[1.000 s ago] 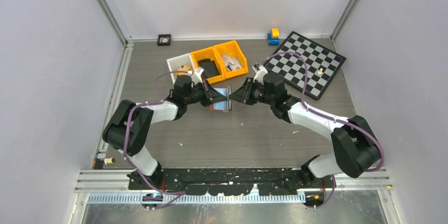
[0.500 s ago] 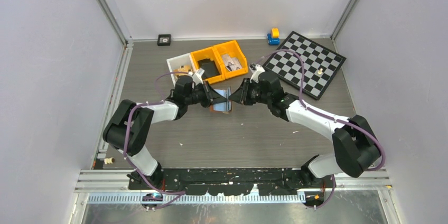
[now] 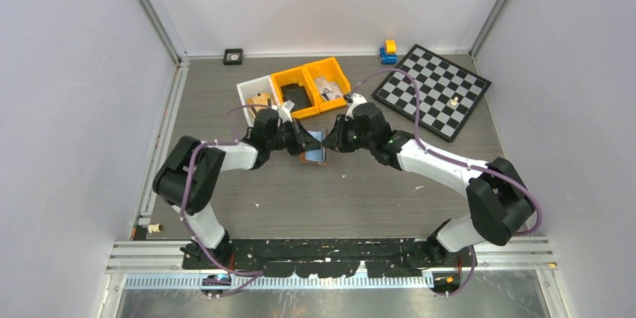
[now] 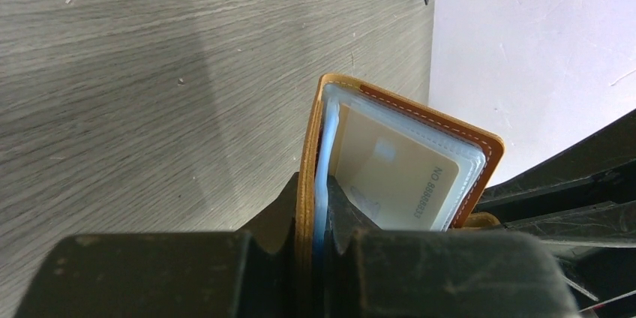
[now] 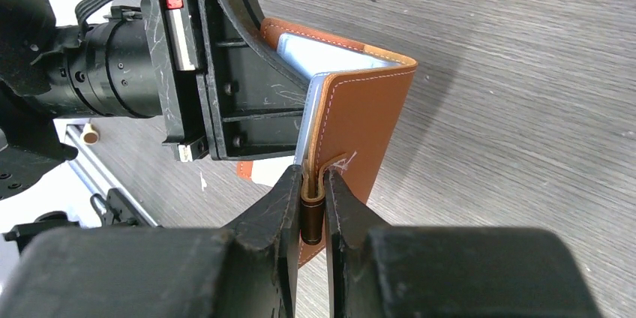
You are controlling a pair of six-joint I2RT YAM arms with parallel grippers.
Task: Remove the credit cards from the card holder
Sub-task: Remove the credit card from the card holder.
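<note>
1. My left gripper [image 3: 298, 138]: clamped on one cover of the card holder [image 3: 316, 147].
2. Card holder: part-open, held between both my grippers at mid-table, just near of the yellow bins [image 3: 309, 84]. A beige credit card [image 4: 390, 175] sits in its clear sleeve.
3. My right gripper [image 3: 335, 140]: pinched shut on the other cover's snap tab.

Grey wood-grain table [image 3: 337, 198], pale walls [image 3: 322, 3], aluminium rails [image 3: 150, 9]
</note>
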